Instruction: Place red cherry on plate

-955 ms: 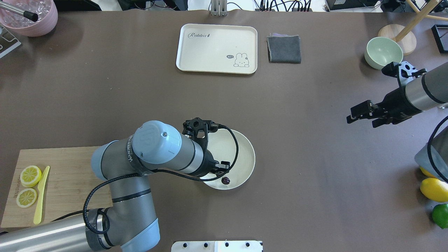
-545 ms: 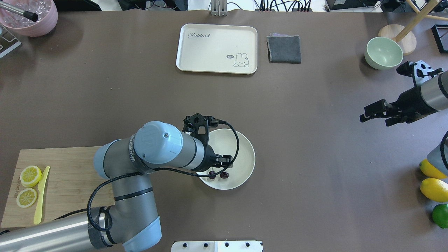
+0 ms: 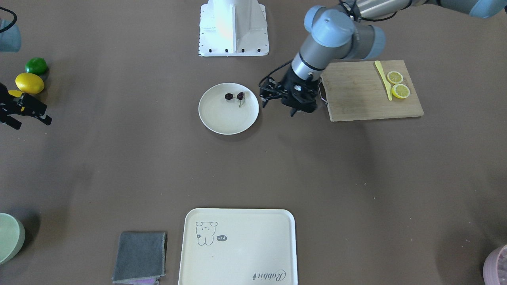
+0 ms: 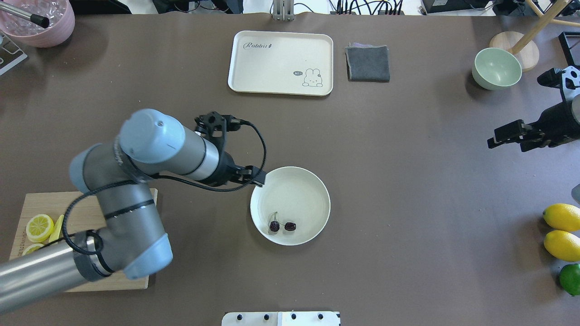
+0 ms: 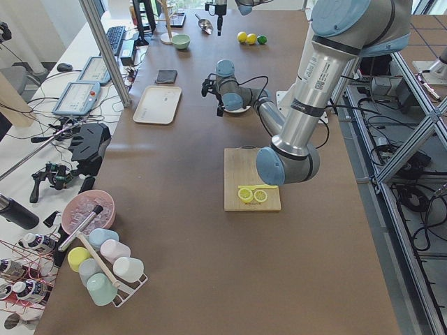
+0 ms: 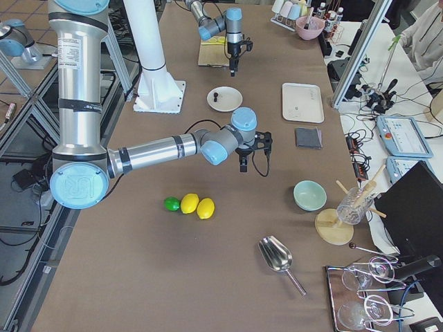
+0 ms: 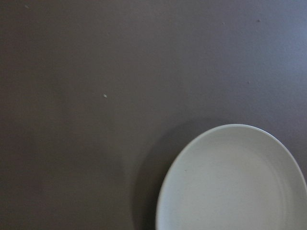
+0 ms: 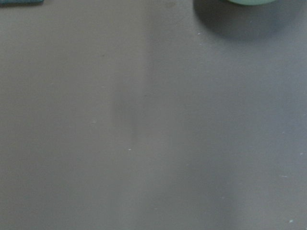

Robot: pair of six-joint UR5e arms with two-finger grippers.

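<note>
The red cherry, a pair of tiny dark fruits on thin stems, lies inside the plate near its front rim, touched by nothing. The front-facing view shows the same cherry on the plate. My left gripper hovers at the plate's left rim, open and empty, and also appears as left gripper. The left wrist view catches only a part of the plate. Far to the right, my right gripper stays open and holds nothing.
A cream tray and a grey cloth lie at the back. A pale green bowl stands at the back right. Lemons and a lime lie at the right edge. A cutting board with lemon slices lies front left.
My left gripper has pulled back from over the plate, up and to the left, leaving the cherry on the plate. The right arm has drawn back to the right.
</note>
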